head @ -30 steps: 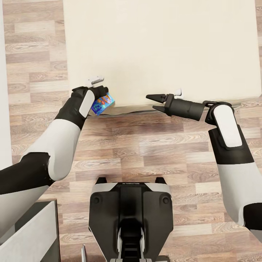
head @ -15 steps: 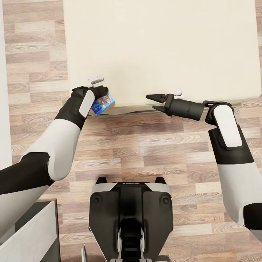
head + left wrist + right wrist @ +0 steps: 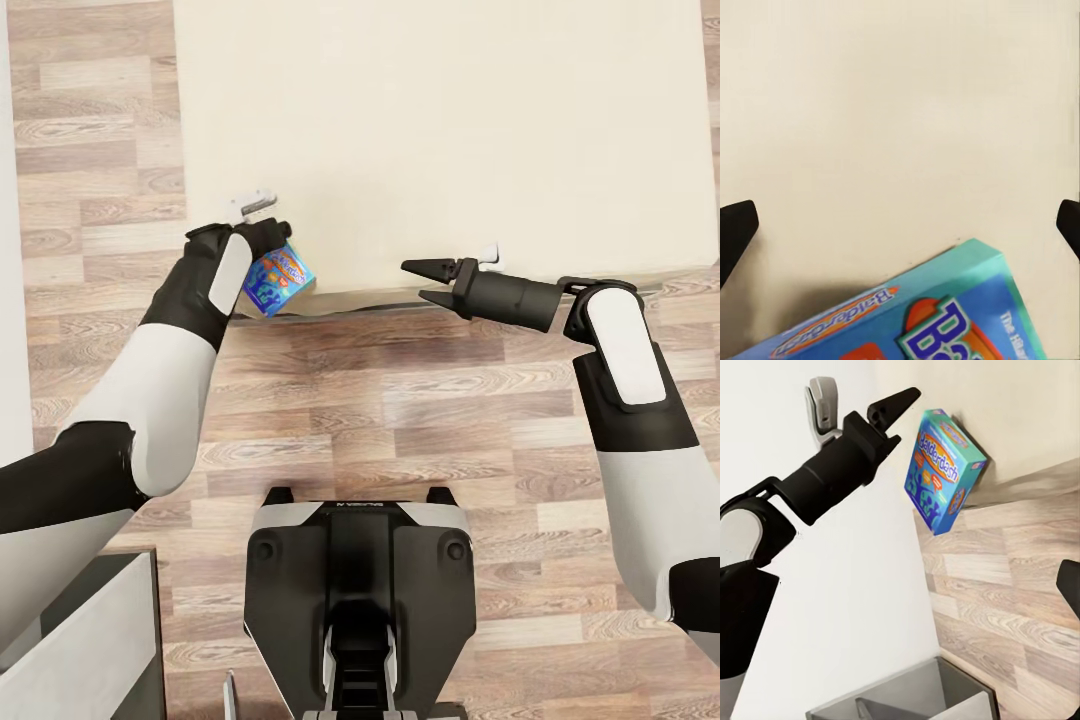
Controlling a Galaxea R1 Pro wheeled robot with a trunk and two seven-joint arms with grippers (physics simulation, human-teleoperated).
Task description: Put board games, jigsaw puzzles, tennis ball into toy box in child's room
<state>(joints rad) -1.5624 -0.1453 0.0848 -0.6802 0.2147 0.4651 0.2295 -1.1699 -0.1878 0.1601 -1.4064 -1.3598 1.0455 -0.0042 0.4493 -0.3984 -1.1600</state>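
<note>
One board game (image 3: 278, 281) is visible, a blue box at the bed's (image 3: 450, 130) near edge, over the wood floor (image 3: 400, 400). The left gripper (image 3: 262, 232) is at the box; it does not grasp it. The right gripper (image 3: 422, 282) hangs released, jaws spread, holding nothing.

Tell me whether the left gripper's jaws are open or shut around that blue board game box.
Open. In the left wrist view the left gripper's jaws stand far apart at the frame's sides, and the board game is at the bottom of the frame, at the bed's edge, not clamped.
</note>
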